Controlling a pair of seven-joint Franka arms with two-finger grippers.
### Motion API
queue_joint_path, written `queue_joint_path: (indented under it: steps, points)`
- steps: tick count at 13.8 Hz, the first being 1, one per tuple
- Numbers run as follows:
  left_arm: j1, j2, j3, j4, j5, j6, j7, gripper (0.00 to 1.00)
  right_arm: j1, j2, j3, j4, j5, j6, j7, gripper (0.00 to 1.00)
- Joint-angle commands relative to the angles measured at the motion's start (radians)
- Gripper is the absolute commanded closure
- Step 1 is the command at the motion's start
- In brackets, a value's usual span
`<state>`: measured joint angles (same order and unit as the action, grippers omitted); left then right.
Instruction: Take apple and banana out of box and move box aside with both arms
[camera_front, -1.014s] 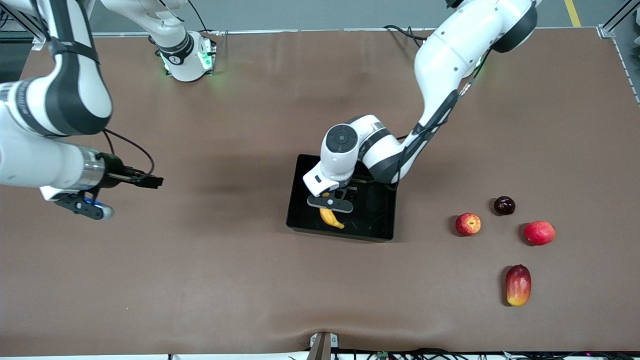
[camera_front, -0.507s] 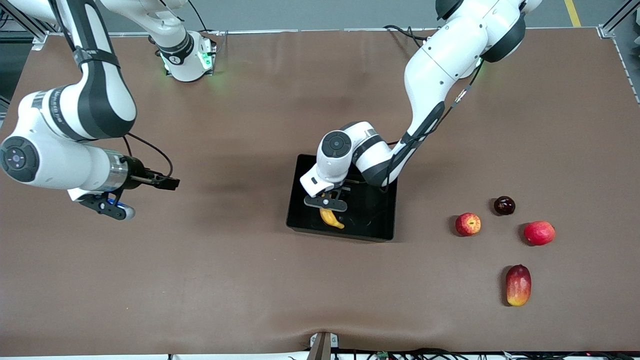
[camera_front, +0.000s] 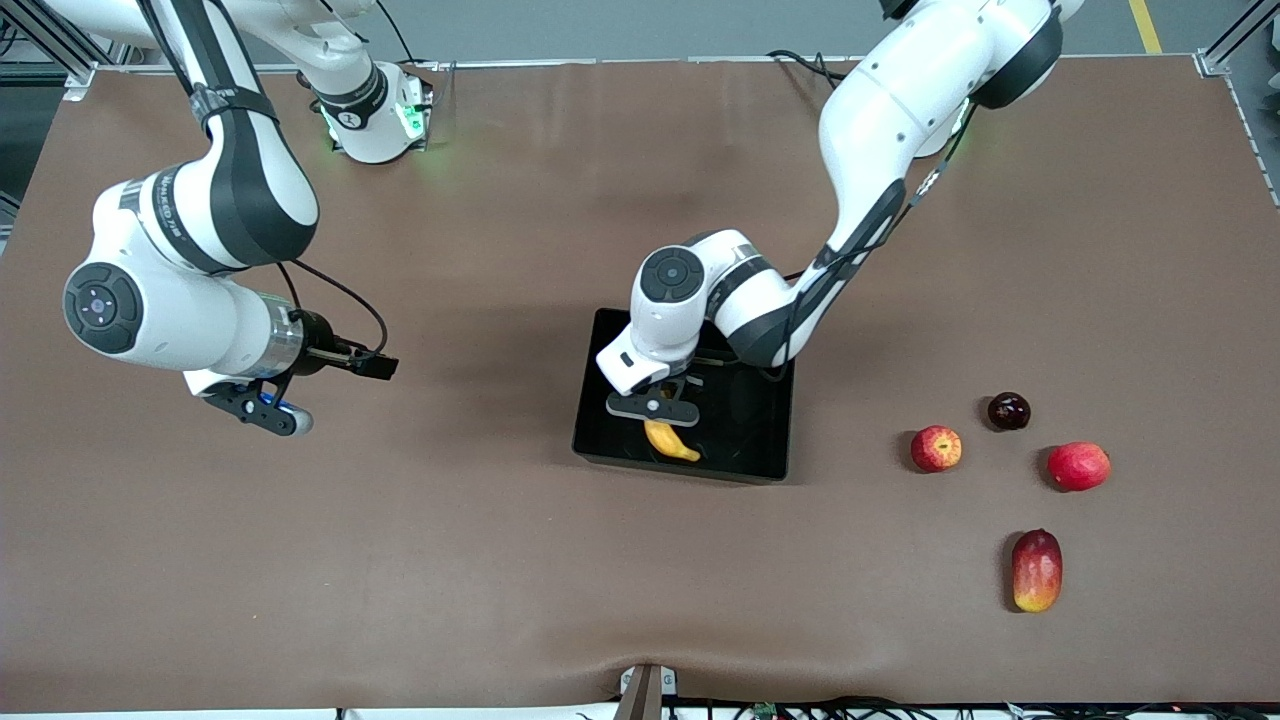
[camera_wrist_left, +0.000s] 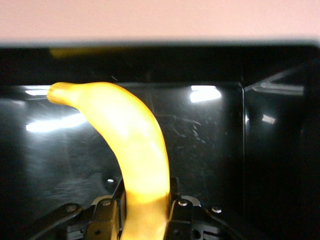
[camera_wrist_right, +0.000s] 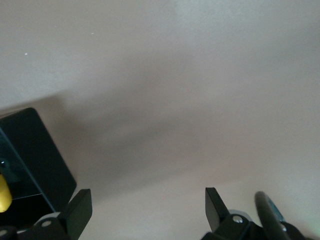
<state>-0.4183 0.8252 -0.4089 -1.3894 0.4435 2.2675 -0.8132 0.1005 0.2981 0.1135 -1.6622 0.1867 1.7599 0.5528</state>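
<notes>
The yellow banana (camera_front: 672, 441) lies in the glossy black box (camera_front: 760, 455) at the middle of the table. My left gripper (camera_front: 655, 405) reaches down into the box and is shut on the banana. In the left wrist view the banana (camera_wrist_left: 135, 150) runs out from between the fingers (camera_wrist_left: 107, 215) of the left gripper (camera_wrist_left: 145, 202) over the box floor (camera_wrist_left: 210, 145). The red-and-yellow apple (camera_front: 936, 448) rests on the table toward the left arm's end. My right gripper (camera_front: 378, 366) hangs open and empty over bare table toward the right arm's end. In the right wrist view the right gripper (camera_wrist_right: 147, 200) has the box corner (camera_wrist_right: 35, 150) at its edge.
Beside the apple lie a dark plum (camera_front: 1008, 410) and a plain red round fruit (camera_front: 1078, 466). A red-yellow mango (camera_front: 1036, 570) lies nearer the front camera than these. Brown table surface (camera_front: 480, 520) stretches between the right gripper and the box.
The left gripper has shut on the banana inside the box. The right arm has swung its open gripper closer to the box.
</notes>
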Motion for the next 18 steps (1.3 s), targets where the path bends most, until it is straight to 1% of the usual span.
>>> queue_joint_path:
  steps: [1, 3, 4, 6, 9, 11, 12, 13, 14, 15, 16, 18]
  points:
    - [0.053, -0.064, -0.007, -0.011, 0.015, -0.042, -0.018, 1.0, 0.03, 0.015, 0.003, -0.004, 0.033, 0.041, 0.018, 0.0]
    - [0.11, -0.11, -0.014, -0.007, 0.0, -0.072, -0.009, 1.0, 0.077, 0.042, 0.003, -0.002, 0.033, 0.1, 0.07, 0.0]
    - [0.131, -0.135, -0.013, -0.007, -0.026, -0.083, 0.024, 1.0, 0.108, 0.064, 0.003, -0.002, 0.033, 0.143, 0.108, 0.0]
    - [0.211, -0.176, -0.011, -0.011, -0.093, -0.126, 0.133, 1.0, 0.169, 0.105, 0.003, -0.002, 0.033, 0.234, 0.16, 0.0]
    - [0.327, -0.201, -0.01, -0.013, -0.108, -0.23, 0.397, 1.0, 0.257, 0.191, 0.002, 0.022, 0.022, 0.387, 0.283, 0.0]
    - [0.406, -0.204, -0.01, -0.014, -0.108, -0.267, 0.599, 1.0, 0.313, 0.261, 0.0, 0.073, 0.016, 0.423, 0.326, 0.0]
    - [0.443, -0.199, -0.01, -0.014, -0.109, -0.267, 0.699, 1.0, 0.335, 0.297, 0.0, 0.1, -0.002, 0.424, 0.332, 0.0]
    - [0.478, -0.195, -0.008, -0.016, -0.109, -0.267, 0.791, 1.0, 0.358, 0.327, 0.0, 0.113, -0.069, 0.424, 0.332, 0.0]
    - [0.513, -0.19, -0.007, -0.019, -0.108, -0.267, 0.889, 1.0, 0.366, 0.343, 0.002, 0.114, -0.126, 0.424, 0.334, 0.12]
    - [0.556, -0.175, -0.007, -0.019, -0.108, -0.267, 0.995, 1.0, 0.376, 0.357, 0.002, 0.114, -0.145, 0.428, 0.332, 0.21]
    - [0.591, -0.163, -0.007, -0.019, -0.108, -0.267, 1.081, 1.0, 0.396, 0.368, 0.002, 0.119, -0.153, 0.431, 0.332, 0.35]
    - [0.627, -0.149, -0.001, -0.019, -0.097, -0.267, 1.195, 1.0, 0.403, 0.378, 0.0, 0.119, -0.151, 0.455, 0.329, 0.64]
